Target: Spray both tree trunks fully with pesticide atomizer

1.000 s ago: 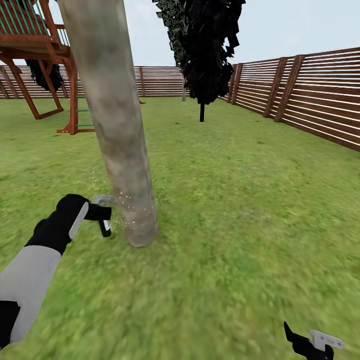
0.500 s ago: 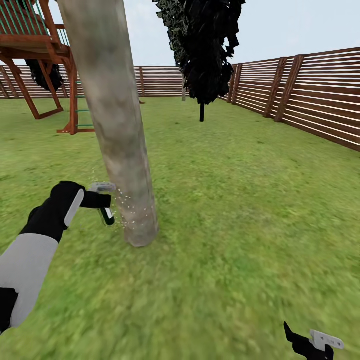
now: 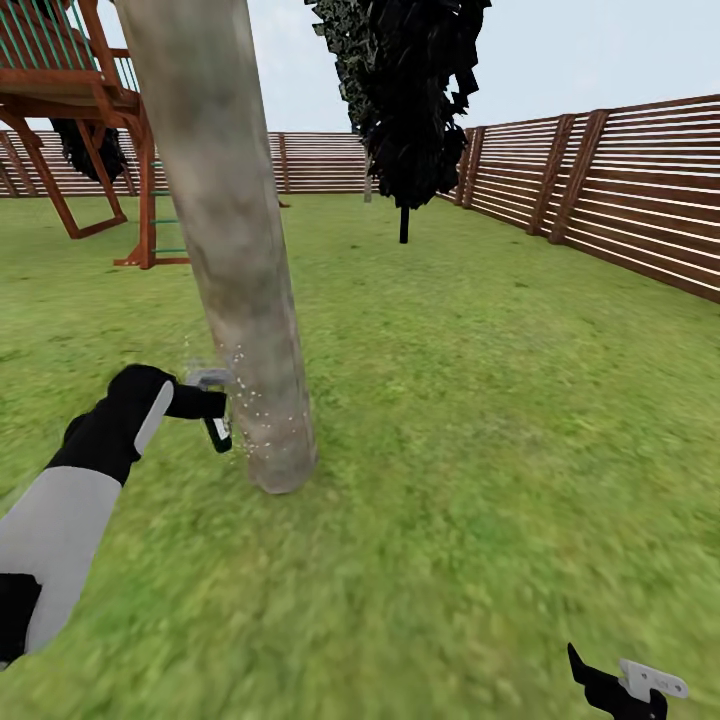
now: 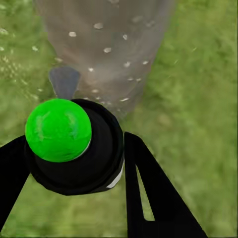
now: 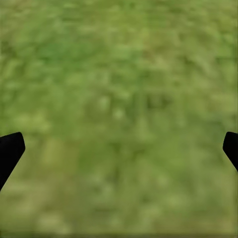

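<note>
Down by trunk base: left gripper fingers clamp atomizer, aimed close so specks hit bark. Right gripper idle, fingers spread wide over grass.

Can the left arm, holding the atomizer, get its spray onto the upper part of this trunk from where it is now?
Probably not. The left gripper holds the pesticide atomizer beside the tree trunk, low near its base, where white specks lie. Nothing stands between them; the arm would need to rise.

Left arm stretched forward and low, left gripper clamped on the pesticide atomizer. Right gripper low at the side, fingers spread wide apart.
</note>
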### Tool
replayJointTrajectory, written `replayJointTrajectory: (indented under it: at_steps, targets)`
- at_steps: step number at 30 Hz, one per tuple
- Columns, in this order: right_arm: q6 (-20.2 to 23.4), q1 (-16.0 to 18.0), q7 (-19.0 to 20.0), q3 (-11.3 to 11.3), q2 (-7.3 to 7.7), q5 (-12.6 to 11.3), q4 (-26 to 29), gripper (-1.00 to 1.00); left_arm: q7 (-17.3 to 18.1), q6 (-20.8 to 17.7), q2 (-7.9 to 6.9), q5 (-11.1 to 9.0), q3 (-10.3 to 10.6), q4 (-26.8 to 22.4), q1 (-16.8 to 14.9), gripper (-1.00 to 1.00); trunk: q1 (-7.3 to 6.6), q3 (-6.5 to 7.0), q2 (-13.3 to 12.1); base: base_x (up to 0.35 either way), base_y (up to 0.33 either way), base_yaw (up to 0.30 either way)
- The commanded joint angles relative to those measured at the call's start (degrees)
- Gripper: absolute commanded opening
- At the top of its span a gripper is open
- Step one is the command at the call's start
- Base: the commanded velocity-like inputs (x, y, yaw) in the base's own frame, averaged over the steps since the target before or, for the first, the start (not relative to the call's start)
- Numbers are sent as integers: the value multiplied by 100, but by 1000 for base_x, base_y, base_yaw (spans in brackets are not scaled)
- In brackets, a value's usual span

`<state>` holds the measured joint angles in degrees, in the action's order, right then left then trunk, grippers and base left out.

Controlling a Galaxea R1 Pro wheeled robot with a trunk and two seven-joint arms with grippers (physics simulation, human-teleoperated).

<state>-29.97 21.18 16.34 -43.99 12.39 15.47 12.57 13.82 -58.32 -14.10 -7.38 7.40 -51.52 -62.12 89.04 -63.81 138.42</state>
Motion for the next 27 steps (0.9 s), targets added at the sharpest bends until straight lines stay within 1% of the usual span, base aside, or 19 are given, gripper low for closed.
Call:
replayJointTrajectory:
  at_steps: [1,2,4,5,6,7,8,9,10,11,14,15,17,18,19,20,21,23,27]
  targets:
    - [0,0,0,3,0,2,0,100,-12,29,8,6,-16,49,177,-100,-1,1,0,0,0,0]
    - [0,0,0,4,0,1,0,100,-15,58,22,7,-24,152,358,-100,-1,1,0,0,0,0]
    - [0,0,0,5,0,2,0,100,-22,207,71,16,-32,301,585,-100,-1,1,0,0,0,0]
    - [0,0,0,5,0,0,0,100,-33,760,147,6,-36,728,712,-100,-1,1,0,0,0,0]
    - [0,0,0,0,0,0,0,100,-68,1188,257,8,-53,1176,735,-100,-1,1,0,0,0,0]
    - [0,0,0,-1,3,1,0,100,-204,1533,393,8,-66,1534,741,-100,-1,1,0,0,0,0]
    - [0,0,0,-2,11,0,0,100,-470,1832,538,8,-75,1758,743,-100,-1,1,0,0,0,0]
    - [0,0,0,-3,18,3,0,100,-714,2017,636,5,-77,1871,744,-100,-1,1,0,0,0,0]
    - [0,0,-1,-4,30,7,-1,100,-1374,2362,882,-44,-83,2062,745,-100,-1,1,0,0,0,0]
    - [0,0,0,-4,32,8,-3,100,-1652,2475,1050,-65,-87,2144,751,-100,-1,1,0,0,0,0]
    - [0,0,0,-1,35,9,-8,100,-1878,2551,1469,-43,-83,2193,760,-100,-1,1,0,0,0,0]
    - [2,0,0,-3,32,9,-8,100,-2141,2558,1573,-43,-81,2198,763,-100,-1,1,0,0,0,0]
    - [3,0,0,1,29,9,-9,100,-2298,2555,1556,-50,-104,2189,833,-100,-1,1,0,0,0,0]
    - [5,0,0,0,28,9,-9,100,-2319,2554,1549,-51,-200,2181,898,-100,-1,1,0,0,0,0]
    - [7,0,0,0,27,9,-9,100,-2327,2556,1545,-52,-365,2177,964,-100,-1,1,0,0,0,0]
    - [5,0,0,0,27,9,-9,100,-2330,2566,1546,-58,-595,2169,1054,-100,-1,1,0,0,0,0]
    - [4,0,0,3,26,9,-9,100,-2331,2574,1559,-70,-716,2153,1114,-100,-1,1,0,0,0,0]
    - [2,0,0,5,26,9,-9,100,-2333,2573,1610,-82,-792,2119,1151,-100,-1,1,0,0,-56,0]
    - [0,0,0,4,19,9,0,100,-2332,2571,1629,-88,-810,2103,1158,-100,-1,1,0,0,-218,0]
